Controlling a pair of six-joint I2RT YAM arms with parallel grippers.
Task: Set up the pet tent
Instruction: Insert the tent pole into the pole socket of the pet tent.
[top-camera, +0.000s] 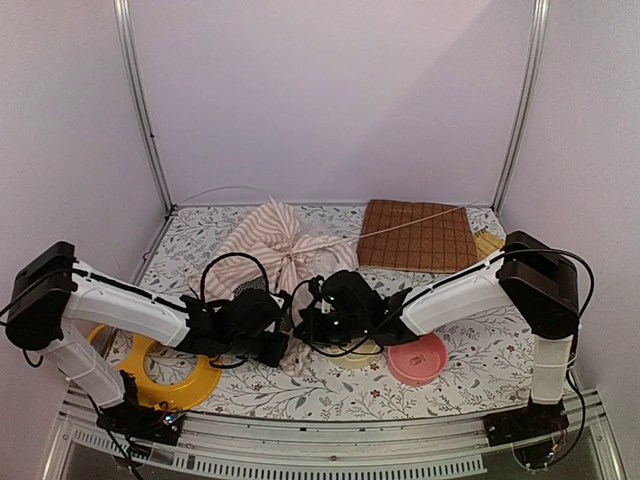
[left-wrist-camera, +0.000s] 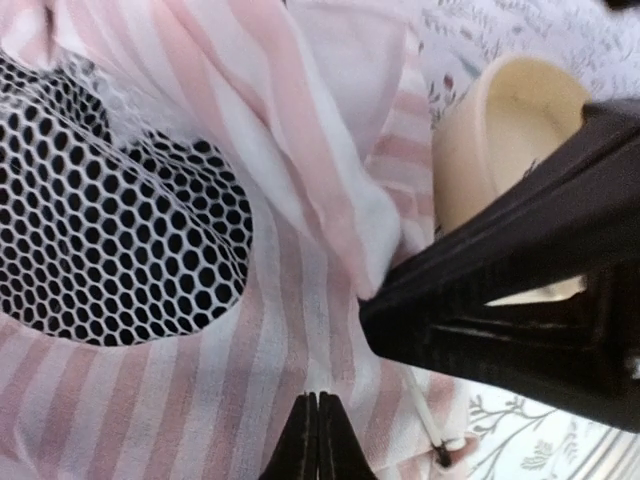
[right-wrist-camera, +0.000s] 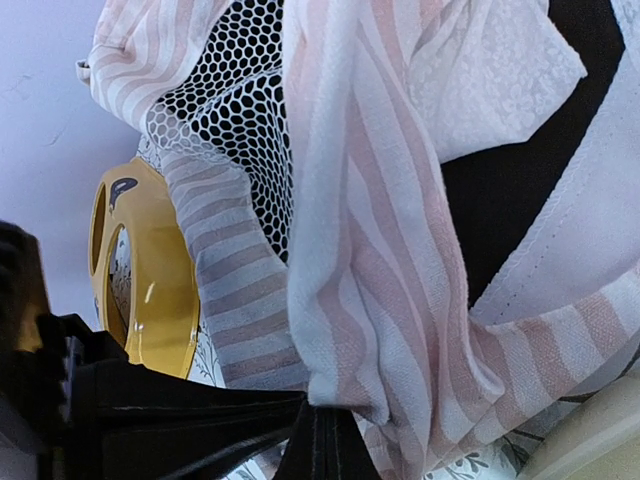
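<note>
Softness is working against you: the pet tent (top-camera: 272, 245) is lying crumpled mid-table (top-camera: 190, 235), light and floppy. Your right hand (right-wrist-camera: 330, 440) is pinching a striped fold; your left hand (left-wrist-camera: 318, 440) is clenching shut, perhaps on cloth. The thin pole (top-camera: 400, 226) is offering firmer hold.

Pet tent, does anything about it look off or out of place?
Yes. The pet tent lies collapsed in a crumpled heap mid-table, not standing, and one thin pole juts out sideways across the brown quilted mat.
</note>
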